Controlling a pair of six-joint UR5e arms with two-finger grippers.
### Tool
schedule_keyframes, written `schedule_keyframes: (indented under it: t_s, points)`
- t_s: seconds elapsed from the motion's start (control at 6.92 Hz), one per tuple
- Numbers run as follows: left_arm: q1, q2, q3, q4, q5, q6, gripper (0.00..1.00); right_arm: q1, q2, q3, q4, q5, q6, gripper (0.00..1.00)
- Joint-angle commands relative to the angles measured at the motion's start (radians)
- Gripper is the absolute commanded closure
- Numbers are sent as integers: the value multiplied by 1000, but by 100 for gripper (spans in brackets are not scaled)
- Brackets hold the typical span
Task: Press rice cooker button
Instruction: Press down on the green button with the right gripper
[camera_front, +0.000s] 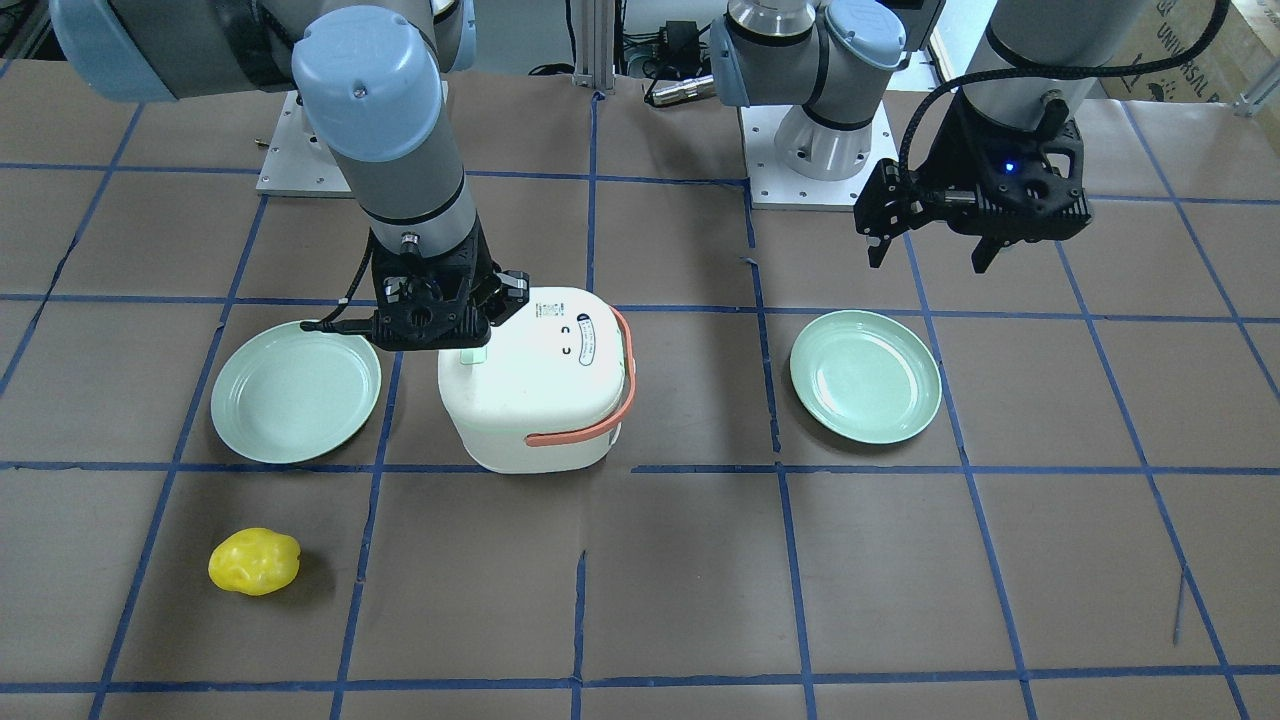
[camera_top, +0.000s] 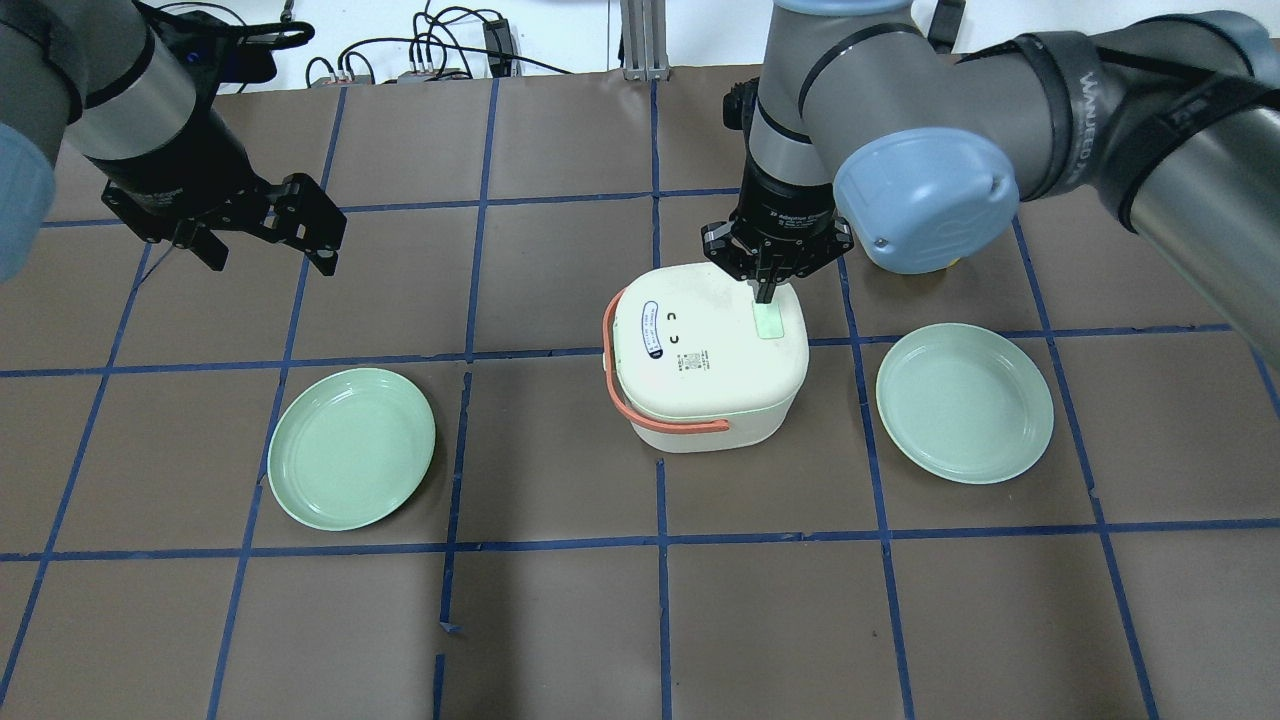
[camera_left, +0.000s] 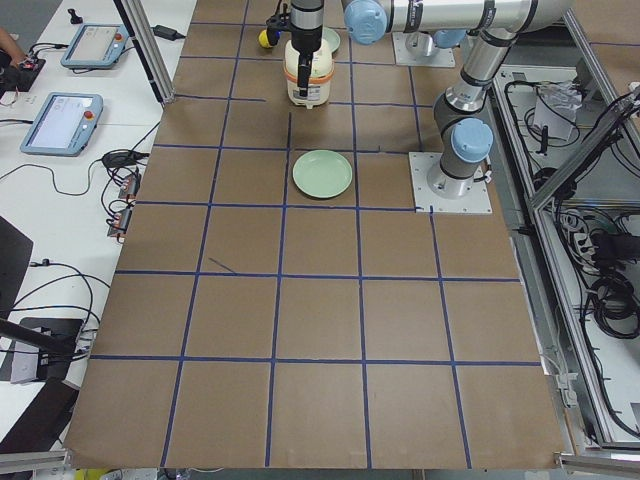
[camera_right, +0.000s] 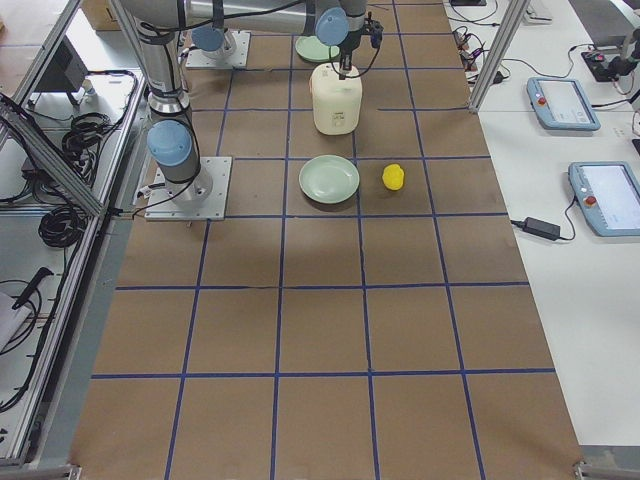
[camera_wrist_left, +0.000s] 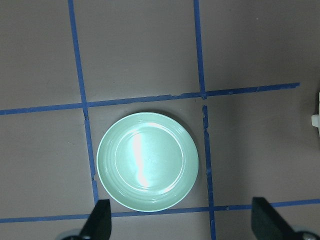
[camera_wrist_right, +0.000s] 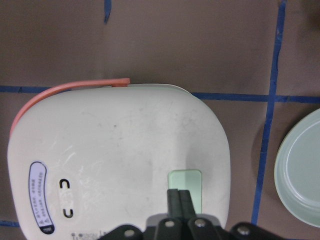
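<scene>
The white rice cooker (camera_top: 700, 360) with an orange handle (camera_top: 675, 425) stands mid-table, also seen in the front view (camera_front: 540, 385). Its pale green button (camera_top: 768, 321) sits on the lid near the end facing the right-hand plate; in the right wrist view (camera_wrist_right: 185, 187) it lies just ahead of the fingertips. My right gripper (camera_top: 764, 292) is shut, fingers together, tips down at the button's edge (camera_wrist_right: 178, 196); I cannot tell whether they touch it. My left gripper (camera_top: 268, 255) is open and empty, hovering above the table far left of the cooker, above a green plate (camera_wrist_left: 147, 161).
A green plate (camera_top: 351, 447) lies left of the cooker and another (camera_top: 964, 402) lies right of it. A yellow pepper-like object (camera_front: 254, 561) sits on the operators' side near the right-hand plate. The brown table has a blue tape grid.
</scene>
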Motion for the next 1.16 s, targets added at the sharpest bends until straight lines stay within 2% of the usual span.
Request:
schedule_keyframes:
  t_s: [0.0, 1.01]
  points:
    - [0, 0, 0, 0, 0, 0, 0, -1, -1, 34, -32, -26, -22, 93]
    - [0, 0, 0, 0, 0, 0, 0, -1, 22, 37, -48, -15, -18, 93]
